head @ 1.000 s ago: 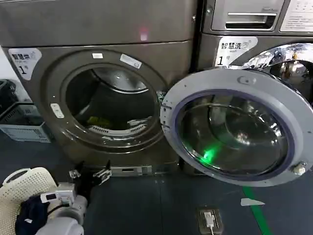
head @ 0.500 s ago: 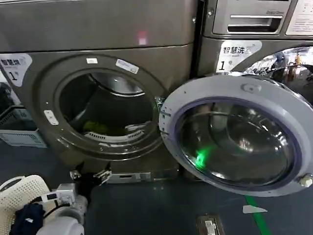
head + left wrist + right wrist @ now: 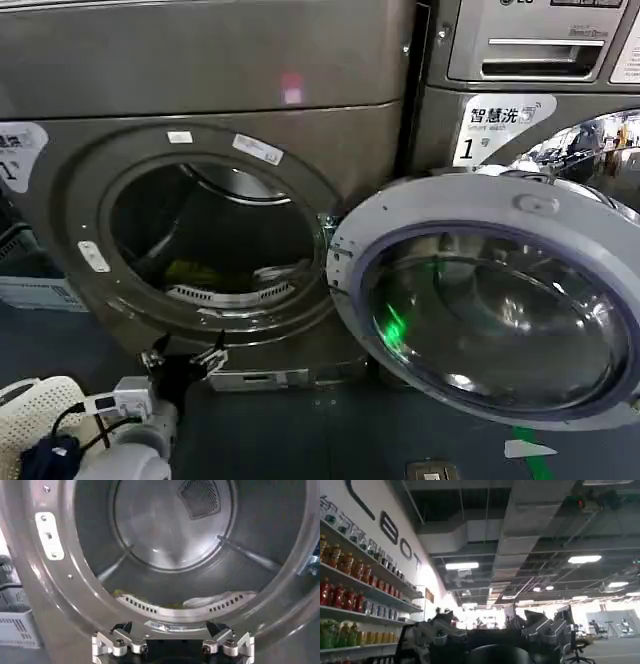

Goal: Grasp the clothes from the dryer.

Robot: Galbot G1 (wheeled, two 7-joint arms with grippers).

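The dryer (image 3: 215,150) stands with its grey-rimmed glass door (image 3: 490,310) swung fully out to the robot's right of the porthole, so the round opening is unobstructed from the front. Below the opening the bronze rim (image 3: 75,610) forms a broad sill.

The left gripper (image 3: 185,355) sits low in front of the dryer, just under the porthole's lower edge, its fingers (image 3: 112,645) spread wide apart and holding nothing. The clothes (image 3: 230,278) lie inside the drum at its bottom front, behind the sill: a yellow-green piece (image 3: 195,272) toward the left of the opening and a white piece (image 3: 210,601) toward the right. They are above and beyond the fingertips, apart from them, with the sill between.

The right gripper (image 3: 495,640) is away from the dryer, pointing up at a ceiling, fingers apart and empty.
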